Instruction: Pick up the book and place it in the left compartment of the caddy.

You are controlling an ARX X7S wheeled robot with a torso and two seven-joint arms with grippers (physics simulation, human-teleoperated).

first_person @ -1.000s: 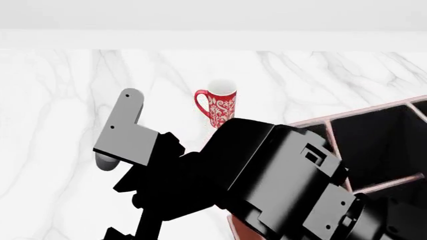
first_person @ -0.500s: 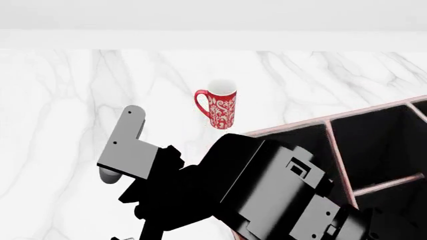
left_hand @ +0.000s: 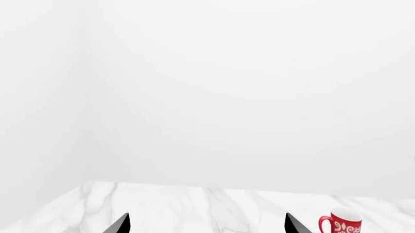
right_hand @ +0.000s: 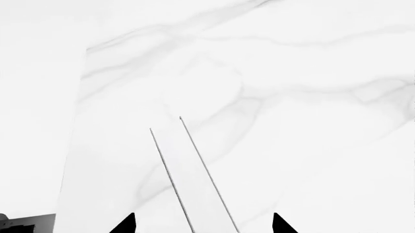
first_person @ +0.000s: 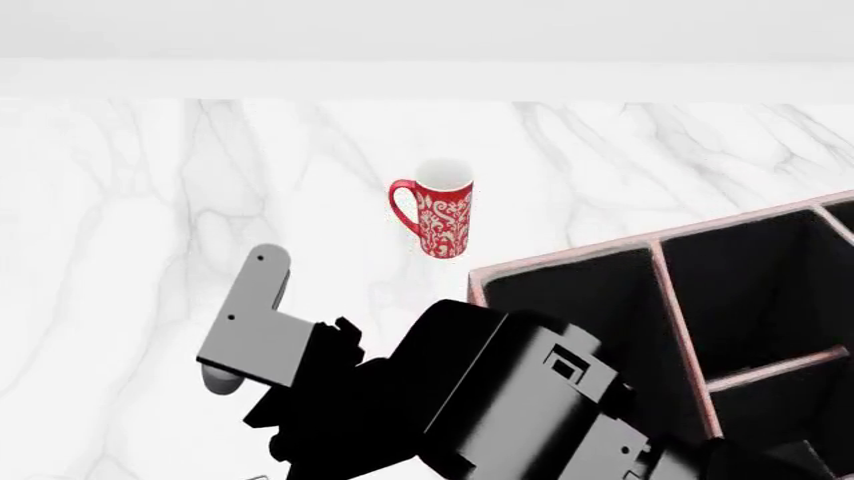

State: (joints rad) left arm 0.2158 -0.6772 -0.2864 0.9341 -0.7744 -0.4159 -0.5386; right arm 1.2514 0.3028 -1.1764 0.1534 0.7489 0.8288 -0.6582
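Note:
The book (right_hand: 194, 184) shows only in the right wrist view, edge-on: a narrow white strip of pages between two thin black cover lines, over the marble. It runs between the tips of my right gripper (right_hand: 203, 225). The jaws stand wide apart with a gap on each side of the book. In the head view my right arm (first_person: 534, 400) hides that gripper and the book. The reddish caddy (first_person: 561, 262) stands at the right. Its left compartment (first_person: 587, 300) is black inside, and the part that shows holds nothing. My left gripper (left_hand: 206, 228) is open and empty.
A red patterned mug (first_person: 443, 215) stands upright behind the caddy's left corner and also shows in the left wrist view (left_hand: 342, 224). A grey arm link (first_person: 254, 320) lies left of the black arm. The marble table (first_person: 160, 200) ends at a white wall.
The black arm has drawn back toward the bottom of the head view, uncovering the caddy's left compartment and its back-left rim corner. The mug and caddy have not moved.

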